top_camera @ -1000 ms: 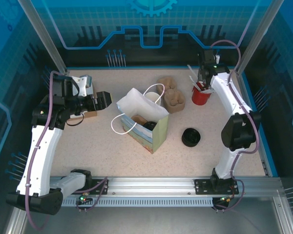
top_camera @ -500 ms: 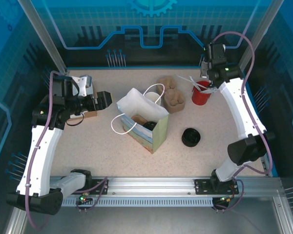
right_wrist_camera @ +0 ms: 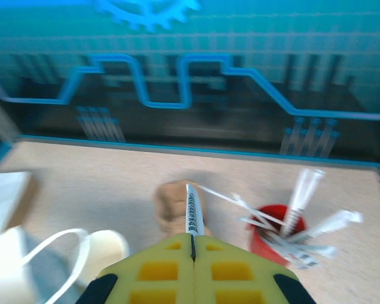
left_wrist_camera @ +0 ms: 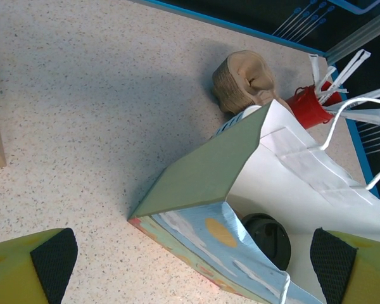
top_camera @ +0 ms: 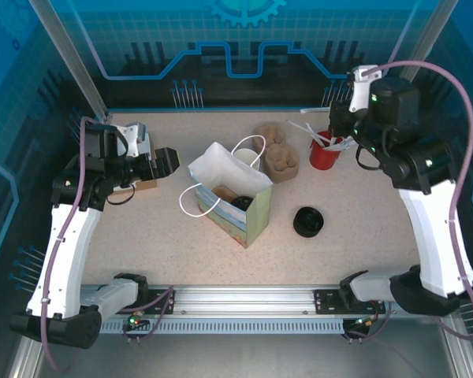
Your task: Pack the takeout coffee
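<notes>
Left gripper (top_camera: pixel 162 161) first: jaws flung wide apart, nothing between them, hanging just left of the bag (top_camera: pixel 232 201). From its wrist camera the black pads (left_wrist_camera: pixel 54 256) sit at the two bottom corners, with the bag's open mouth framed between them. And there's the coffee cup (left_wrist_camera: pixel 266 235), already inside the bag, its dark round top low against the painted wall. The bag stands upright mid-table, green side panel showing and white handles looping out.

Over to the right gripper (right_wrist_camera: pixel 193 240): jaws pressed together on a straw (right_wrist_camera: pixel 191 209), thin, white and paper-wrapped, poking straight out from the seam between the yellow fingers. That arm is raised at the far right corner, its wrist near the red cup (top_camera: pixel 325 153), which bristles with more white straws.

Around the table: a brown cup carrier sits between the red cup and the bag. A cream cup (top_camera: pixel 247 157) is just behind the bag. The black lids (top_camera: pixel 308 222) are stacked to the bag's right, apart from it. A flat box (top_camera: pixel 138 183) lies beneath the left arm's wrist.
</notes>
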`<act>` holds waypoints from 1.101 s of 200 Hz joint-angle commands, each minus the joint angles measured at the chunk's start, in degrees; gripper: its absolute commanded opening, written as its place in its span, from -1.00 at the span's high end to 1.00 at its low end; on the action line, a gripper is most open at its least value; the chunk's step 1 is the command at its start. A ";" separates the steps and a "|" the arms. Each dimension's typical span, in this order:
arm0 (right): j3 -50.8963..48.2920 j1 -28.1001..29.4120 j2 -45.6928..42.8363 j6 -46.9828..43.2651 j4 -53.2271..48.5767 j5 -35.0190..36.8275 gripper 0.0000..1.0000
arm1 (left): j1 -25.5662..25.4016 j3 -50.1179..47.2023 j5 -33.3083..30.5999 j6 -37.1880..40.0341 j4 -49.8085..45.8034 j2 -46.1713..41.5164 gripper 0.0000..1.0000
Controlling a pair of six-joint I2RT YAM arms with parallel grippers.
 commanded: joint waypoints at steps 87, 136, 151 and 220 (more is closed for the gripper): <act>2.69 22.79 9.90 -1.84 -6.64 -9.91 1.00 | 1.31 -1.65 -7.38 -3.08 -0.97 -3.49 -0.97; 4.54 24.53 19.23 -2.90 -6.63 -12.85 1.00 | 1.29 -1.35 -7.34 -2.89 -1.00 -3.15 -0.97; 5.34 24.55 22.34 -3.33 -6.94 -14.14 1.00 | 1.35 -1.41 -7.42 -2.72 -1.10 -3.10 -0.97; 13.36 23.92 30.48 -4.96 -9.87 -17.27 0.35 | 1.42 -0.38 -6.47 -2.33 -1.63 -1.71 -0.98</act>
